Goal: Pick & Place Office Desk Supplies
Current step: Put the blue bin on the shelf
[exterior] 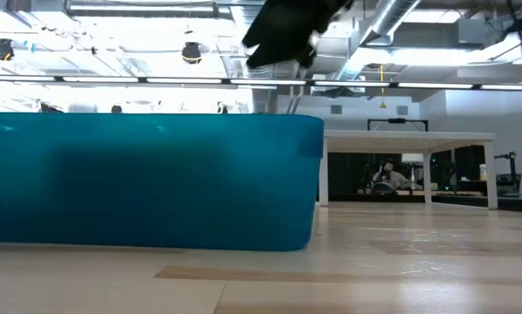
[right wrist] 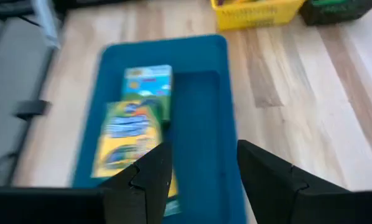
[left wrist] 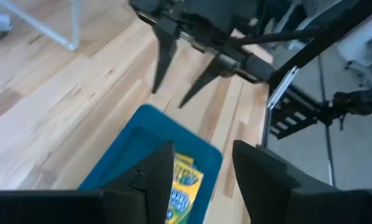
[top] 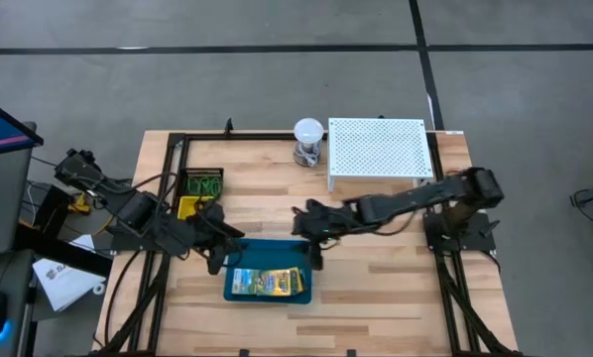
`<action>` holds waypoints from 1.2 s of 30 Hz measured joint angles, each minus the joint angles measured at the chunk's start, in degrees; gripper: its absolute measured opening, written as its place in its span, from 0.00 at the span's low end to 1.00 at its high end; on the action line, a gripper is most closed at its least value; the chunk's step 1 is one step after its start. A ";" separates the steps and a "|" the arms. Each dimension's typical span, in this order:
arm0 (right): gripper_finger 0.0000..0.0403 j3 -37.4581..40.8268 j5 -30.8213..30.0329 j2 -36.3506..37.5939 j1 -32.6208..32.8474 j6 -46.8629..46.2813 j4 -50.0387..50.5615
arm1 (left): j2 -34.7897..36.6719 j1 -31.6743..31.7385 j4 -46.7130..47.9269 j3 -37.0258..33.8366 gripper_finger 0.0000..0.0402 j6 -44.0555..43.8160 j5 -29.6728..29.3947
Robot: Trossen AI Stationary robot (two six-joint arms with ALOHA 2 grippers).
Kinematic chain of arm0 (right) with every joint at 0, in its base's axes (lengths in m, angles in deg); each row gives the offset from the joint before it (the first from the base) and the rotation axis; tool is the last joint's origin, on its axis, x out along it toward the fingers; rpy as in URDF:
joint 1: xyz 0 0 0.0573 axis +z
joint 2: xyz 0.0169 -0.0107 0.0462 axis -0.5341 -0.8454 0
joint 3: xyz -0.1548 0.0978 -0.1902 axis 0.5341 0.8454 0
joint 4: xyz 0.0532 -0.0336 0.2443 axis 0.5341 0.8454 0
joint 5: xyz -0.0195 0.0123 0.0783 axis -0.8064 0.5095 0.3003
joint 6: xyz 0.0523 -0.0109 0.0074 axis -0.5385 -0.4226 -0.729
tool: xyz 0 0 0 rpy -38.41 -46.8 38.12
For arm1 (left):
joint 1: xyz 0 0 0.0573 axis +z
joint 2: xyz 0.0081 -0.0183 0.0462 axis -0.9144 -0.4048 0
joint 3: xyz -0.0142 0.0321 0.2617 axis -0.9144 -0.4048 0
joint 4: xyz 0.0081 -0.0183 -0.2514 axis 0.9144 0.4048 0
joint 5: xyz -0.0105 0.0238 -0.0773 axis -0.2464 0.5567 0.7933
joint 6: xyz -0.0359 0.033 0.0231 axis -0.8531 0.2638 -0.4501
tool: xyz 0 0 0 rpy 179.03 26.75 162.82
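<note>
A blue tray (top: pixel 239 253) lies near the table's front edge. Flat green-yellow printed packets (top: pixel 267 283) lie in it, also showing in the right wrist view as packets (right wrist: pixel 133 130). My left gripper (top: pixel 217 258) hangs open over the tray's left end, with nothing between its fingers (left wrist: pixel 155 180). My right gripper (top: pixel 312 248) hangs open above the tray's far right corner, tilted down toward the tray (right wrist: pixel 204 93). In the left wrist view its two fingers (left wrist: pixel 164 56) stand apart and hold nothing. In the low view it shows dark above the tray's wall (exterior: pixel 156 183).
A yellow bin (top: pixel 190 206) and a black mesh basket (top: pixel 203 183) stand left of centre, behind the tray. At the far edge are a white ball-topped object (top: pixel 307 139) and a white perforated stand (top: pixel 376 149). Bare wood lies right of the tray (top: pixel 376 278).
</note>
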 joint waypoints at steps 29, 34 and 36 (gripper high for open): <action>0.40 -14.80 4.44 -29.10 -5.41 3.77 3.08 | -0.02 -7.25 -2.64 -9.99 0.39 -14.48 -2.99; 0.09 -17.39 5.38 -30.76 -5.16 3.88 6.15 | 0.00 -7.27 -4.44 -9.99 0.39 -14.47 -3.21; 0.03 -18.05 5.08 -30.79 -4.86 4.09 6.30 | 0.00 -7.27 -4.72 -9.99 0.39 -14.46 -3.26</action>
